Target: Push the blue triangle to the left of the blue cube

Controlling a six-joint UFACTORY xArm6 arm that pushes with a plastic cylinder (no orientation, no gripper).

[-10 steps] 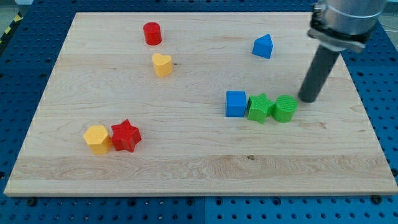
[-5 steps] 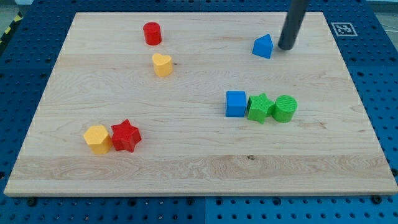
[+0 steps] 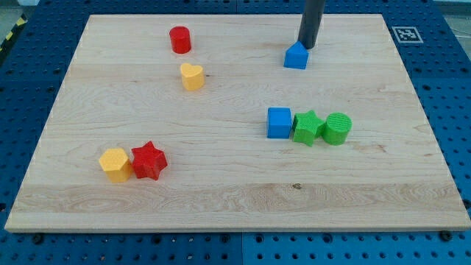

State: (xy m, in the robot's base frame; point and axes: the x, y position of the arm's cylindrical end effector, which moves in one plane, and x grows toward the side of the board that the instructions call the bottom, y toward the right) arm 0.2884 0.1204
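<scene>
Light wooden board [image 3: 221, 199] with visible grain, lying on blue perforated table [image 3: 29, 110]. Black-and-white marker tag [image 3: 406, 34] beside board's top-right corner. Yellow-black striped strip [image 3: 11, 35] by table's top-left edge. Even light.

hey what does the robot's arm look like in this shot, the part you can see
Only the rod shows: a straight, smooth, dark grey cylinder coming down from the view's top edge, with no visible cables or markings. My tip is a plain blunt end of the same dark colour, right by the blue triangle, at its upper right.
</scene>
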